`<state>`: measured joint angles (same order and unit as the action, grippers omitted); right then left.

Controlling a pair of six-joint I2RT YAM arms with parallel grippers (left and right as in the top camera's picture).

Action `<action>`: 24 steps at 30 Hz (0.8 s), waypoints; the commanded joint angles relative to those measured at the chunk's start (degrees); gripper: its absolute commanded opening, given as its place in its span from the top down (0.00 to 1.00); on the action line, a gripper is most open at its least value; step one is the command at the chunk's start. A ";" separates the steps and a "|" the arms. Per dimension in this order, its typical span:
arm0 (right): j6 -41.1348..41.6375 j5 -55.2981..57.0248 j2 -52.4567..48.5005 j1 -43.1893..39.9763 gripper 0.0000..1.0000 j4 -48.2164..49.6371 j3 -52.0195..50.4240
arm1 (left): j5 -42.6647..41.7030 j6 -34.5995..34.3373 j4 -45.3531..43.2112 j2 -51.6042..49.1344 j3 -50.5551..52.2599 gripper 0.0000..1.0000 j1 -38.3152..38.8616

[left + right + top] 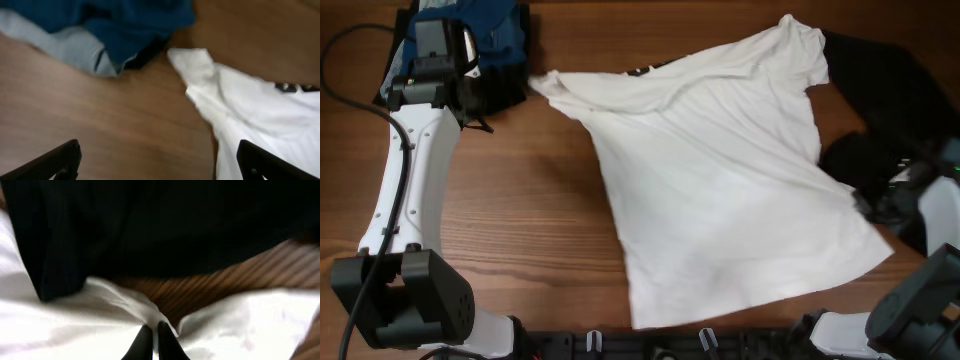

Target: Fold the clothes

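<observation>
Well, right gripper (pixel 152 329) pinched shut on the T-shirt (pixel 720 190) at mid-right; left gripper (pixel 160 159) gaped wide, empty, upper left.

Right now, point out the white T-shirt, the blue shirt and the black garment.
white T-shirt (pixel 720 190): overhead view, mid body
blue shirt (pixel 135 20): left wrist view, dark fold
black garment (pixel 175 225): right wrist view, middle

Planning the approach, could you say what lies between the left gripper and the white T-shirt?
Bare wooden table separates left gripper and white T-shirt; left wrist view.
</observation>
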<state>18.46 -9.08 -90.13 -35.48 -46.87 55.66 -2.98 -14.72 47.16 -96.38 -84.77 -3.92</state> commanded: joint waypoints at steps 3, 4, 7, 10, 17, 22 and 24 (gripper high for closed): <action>-0.04 -5.05 -0.42 -3.96 0.96 -0.44 10.78 | -4.31 1.68 -8.22 -6.27 -0.31 0.00 1.60; -0.48 -5.64 -0.42 -3.82 0.95 -1.29 12.41 | -4.48 2.97 -11.04 -8.52 -0.31 0.00 2.34; -3.48 -10.34 -0.39 -3.48 0.51 -4.33 16.31 | -4.48 6.32 -19.15 -14.97 -0.31 0.00 4.44; -4.98 -13.31 -0.39 -3.37 0.00 -6.86 18.25 | -4.96 9.33 -25.09 -19.96 -0.33 0.00 6.36; -6.54 -14.10 -0.28 -3.13 0.00 -10.21 20.26 | -5.77 23.89 -22.25 -23.02 -0.33 0.00 11.47; -8.00 -14.10 -0.28 0.09 0.01 -9.79 20.26 | -4.81 28.30 -21.66 -23.50 -0.31 0.05 12.81; -7.98 -14.10 -0.28 2.14 0.01 -9.35 20.26 | -3.80 28.30 -21.49 -24.11 -0.33 0.06 12.76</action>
<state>11.99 -21.69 -90.28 -36.01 -56.73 74.52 -7.90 9.98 25.47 -119.77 -84.75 8.91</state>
